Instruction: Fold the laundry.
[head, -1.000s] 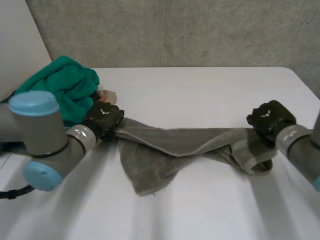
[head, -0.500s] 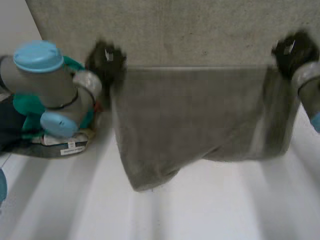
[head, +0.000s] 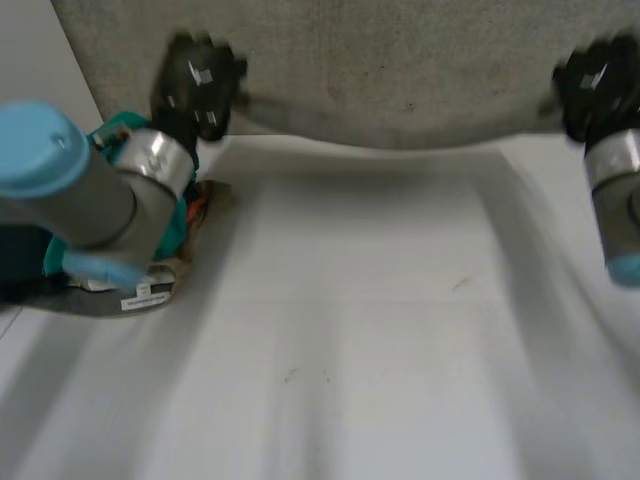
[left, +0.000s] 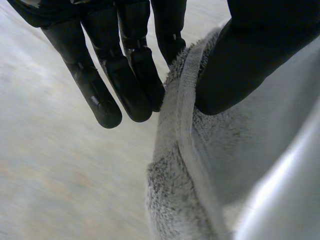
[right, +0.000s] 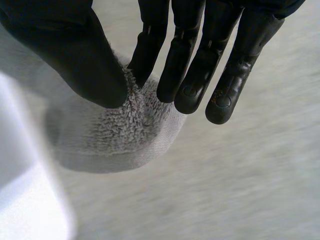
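A grey towel (head: 400, 80) hangs stretched between my two raised hands above the far part of the white table (head: 350, 330), its edge sagging in the middle. My left hand (head: 195, 85) holds one end. In the left wrist view the thumb and fingers (left: 135, 75) pinch the towel's hemmed edge (left: 185, 165). My right hand (head: 600, 85) holds the other end. In the right wrist view its thumb and fingers (right: 200, 60) pinch a towel corner (right: 125, 135).
A green garment (head: 118, 132) lies in a pile of laundry at the table's left, behind my left arm, with a labelled item (head: 140, 295) at its near side.
Both hands have risen from the table and moved apart, lifting the towel. It was crumpled on the table, then hung spread; now its edge is high above the surface.
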